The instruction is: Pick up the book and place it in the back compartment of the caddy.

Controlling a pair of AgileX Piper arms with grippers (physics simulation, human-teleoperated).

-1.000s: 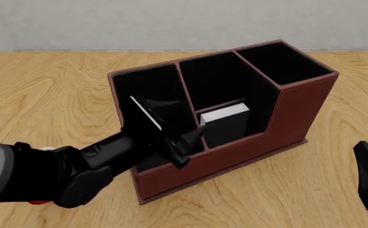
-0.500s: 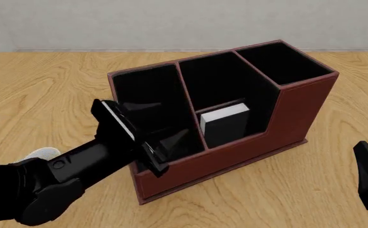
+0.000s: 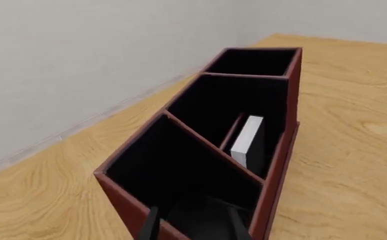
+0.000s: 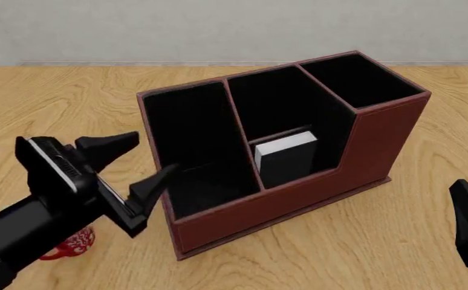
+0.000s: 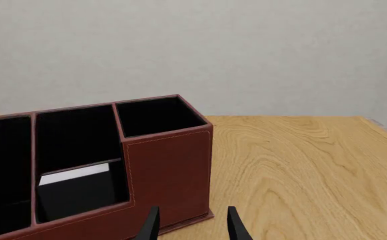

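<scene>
The dark reddish-brown caddy (image 4: 363, 145) stands mid-table. The black book (image 4: 286, 158) stands upright, white page edges up, in the small front compartment (image 4: 299, 172) between the low cross-divider and the lowered wall. It also shows in the left wrist view (image 3: 247, 141) and the right wrist view (image 5: 79, 186). My left gripper (image 4: 155, 152) is open and empty, just outside the caddy's left end wall. My right gripper (image 5: 190, 226) is open and empty at the near right, away from the caddy (image 5: 170, 165).
A red-and-white patterned mug (image 4: 71, 244) sits at the near left, partly hidden under my left arm. The caddy's wide left cell (image 4: 190, 130) and tall right cell (image 4: 359, 78) hold nothing. A pale wall runs along the table's far edge.
My left gripper has drawn back out of the caddy toward the near left, open and empty. The book stays in its cell. The right arm has not moved.
</scene>
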